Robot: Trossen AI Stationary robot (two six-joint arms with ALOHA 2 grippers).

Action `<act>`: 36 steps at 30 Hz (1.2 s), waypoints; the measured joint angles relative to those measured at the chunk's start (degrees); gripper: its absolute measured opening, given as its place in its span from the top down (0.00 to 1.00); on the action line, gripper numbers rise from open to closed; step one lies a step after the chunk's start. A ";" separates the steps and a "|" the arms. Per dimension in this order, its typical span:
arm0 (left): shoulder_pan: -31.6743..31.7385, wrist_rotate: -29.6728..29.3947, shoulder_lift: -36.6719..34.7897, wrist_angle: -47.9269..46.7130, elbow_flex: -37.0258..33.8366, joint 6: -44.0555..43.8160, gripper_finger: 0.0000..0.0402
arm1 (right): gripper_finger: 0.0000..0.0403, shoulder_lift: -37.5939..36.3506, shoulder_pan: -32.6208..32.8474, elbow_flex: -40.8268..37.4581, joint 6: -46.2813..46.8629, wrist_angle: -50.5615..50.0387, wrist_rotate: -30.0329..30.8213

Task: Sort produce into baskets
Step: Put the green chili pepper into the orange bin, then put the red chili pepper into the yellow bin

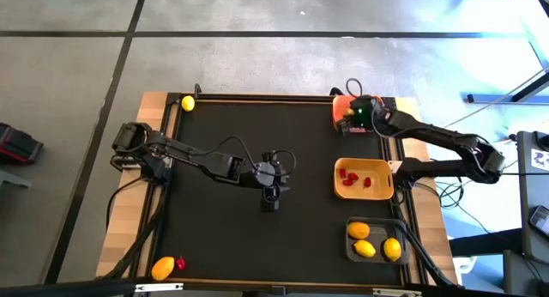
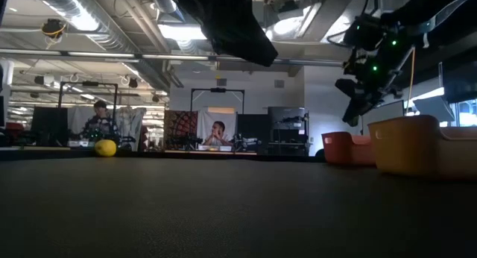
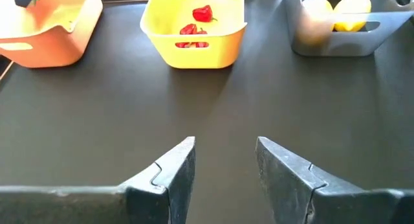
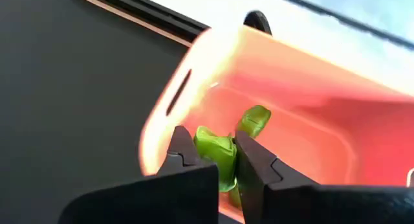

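Right hand [image 4: 217, 160] pinches a green piece [image 4: 216, 158] above the orange basket [image 4: 272, 114]. Left hand [image 3: 223, 160] hangs spread and empty over mid-table [image 1: 232, 125].

Three baskets: one orange [image 1: 343, 108], one yellow [image 1: 364, 178], one grey [image 1: 374, 239]. Five lemons [image 1: 188, 103], three of them inside the grey basket. Two green pieces [image 4: 217, 149] show.

The middle of the black mat [image 1: 257, 237] lies bare, so a gripper can pass freely there. Along its right edge the orange basket [image 1: 346, 108], yellow basket [image 1: 364, 178] and grey basket [image 1: 374, 240] stand in a row. The right gripper [image 4: 218, 160] hangs over the orange basket. Loose lemons [image 1: 188, 103] sit near the left corners.
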 joint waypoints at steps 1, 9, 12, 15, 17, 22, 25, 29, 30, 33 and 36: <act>0.00 0.00 0.00 -0.04 0.00 -0.02 0.61 | 0.96 0.57 -1.29 0.00 -0.01 0.06 -1.04; -0.32 0.00 0.00 -0.04 0.00 0.08 0.61 | 0.96 7.34 -6.11 0.00 -0.01 0.34 -3.38; -0.68 0.00 0.00 -0.07 0.00 0.13 0.61 | 0.96 9.41 -6.50 0.00 0.04 0.39 -3.78; -0.77 0.02 0.00 -0.07 0.00 0.19 0.61 | 0.96 10.83 -6.50 0.00 0.04 0.40 -3.74; -0.81 0.02 0.00 -0.11 0.00 0.09 0.61 | 0.94 11.25 -6.43 0.00 0.02 0.64 -3.09; -0.81 0.02 0.00 -0.11 0.00 0.56 0.61 | 0.76 11.34 -6.39 0.00 0.00 0.49 -2.57; -1.23 0.00 0.00 -0.25 0.00 1.51 0.61 | 0.64 11.32 -6.38 0.00 -0.10 0.45 -2.65; -2.32 0.04 -0.87 -1.08 0.00 2.23 0.61 | 0.54 10.48 -6.32 0.00 -1.03 0.51 -3.62; -2.65 0.04 -1.48 -1.75 0.00 2.12 0.61 | 0.52 9.95 -6.32 0.00 -1.12 0.51 -3.95; -3.64 0.04 -4.03 -5.40 0.00 1.15 0.61 | 0.49 7.13 -5.68 0.00 -1.43 0.29 -5.61; -5.12 0.01 -6.87 -10.01 0.00 -0.78 0.61 | 0.48 3.37 -3.17 0.00 -1.64 0.38 -7.08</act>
